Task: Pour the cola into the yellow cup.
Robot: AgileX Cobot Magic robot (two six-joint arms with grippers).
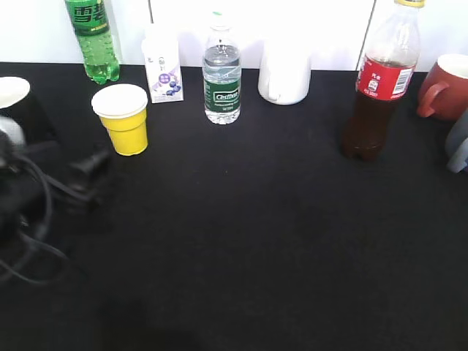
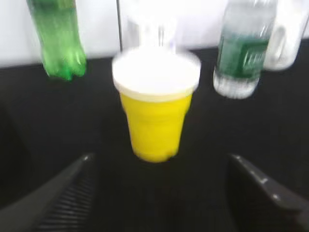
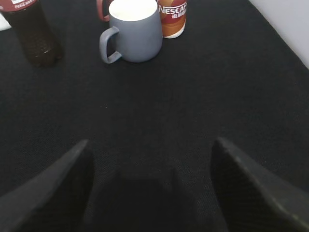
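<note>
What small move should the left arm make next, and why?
Probably ease the left pincer forward around the yellow cup: its fingers are open and empty, the cup stands centred just ahead, and the cola bottle is still capped and untouched.

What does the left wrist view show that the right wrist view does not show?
Only the left wrist view shows the yellow cup, the green soda bottle and the water bottle. Only the right wrist view shows the cola, a grey mug and a Nescafe can. Both show the black table and an open, empty gripper.
</note>
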